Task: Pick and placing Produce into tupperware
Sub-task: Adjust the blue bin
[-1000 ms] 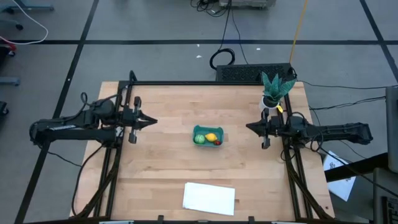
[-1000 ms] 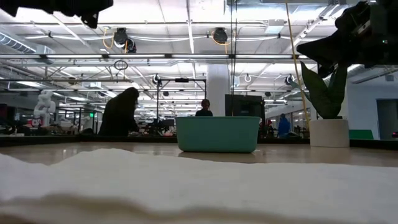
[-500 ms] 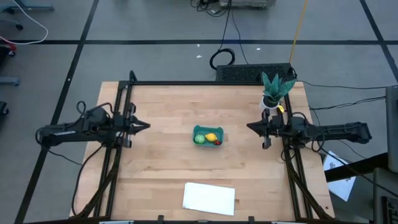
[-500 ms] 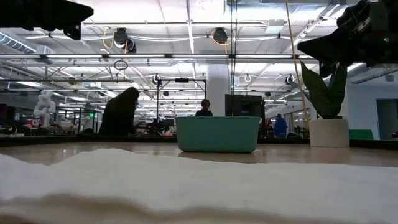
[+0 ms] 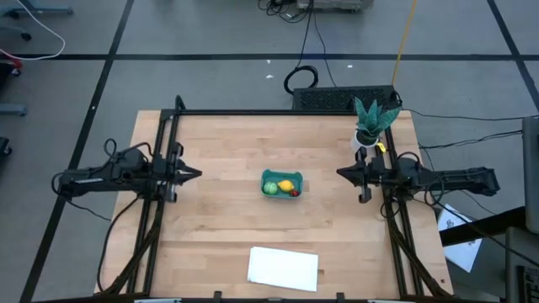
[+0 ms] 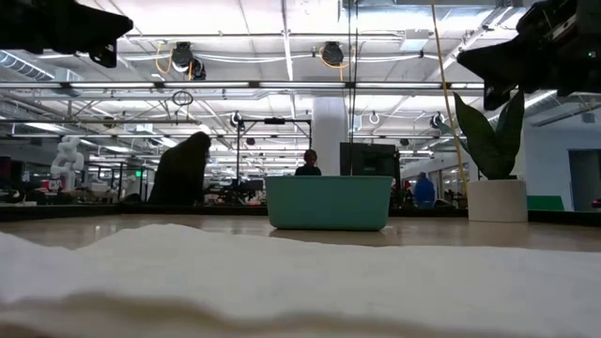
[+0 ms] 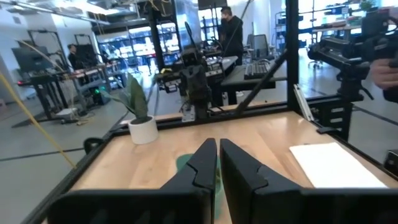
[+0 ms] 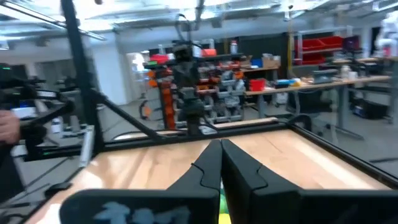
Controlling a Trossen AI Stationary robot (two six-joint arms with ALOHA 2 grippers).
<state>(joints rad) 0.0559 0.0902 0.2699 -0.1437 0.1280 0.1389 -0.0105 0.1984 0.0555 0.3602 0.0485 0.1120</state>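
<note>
The left gripper [image 5: 197, 174] hangs over the left side of the worktop [image 5: 219, 227], its fingers [image 7: 205, 163] pressed together and holding nothing; the right gripper [image 5: 340, 173] hangs over the right side, fingers [image 8: 211, 163] likewise clenched and empty; between them, mid-worktop, the teal tub [image 5: 280, 184] holds the green ball [image 5: 270, 188], the lemon [image 5: 287, 186] and the strawberry [image 5: 294, 193].
</note>
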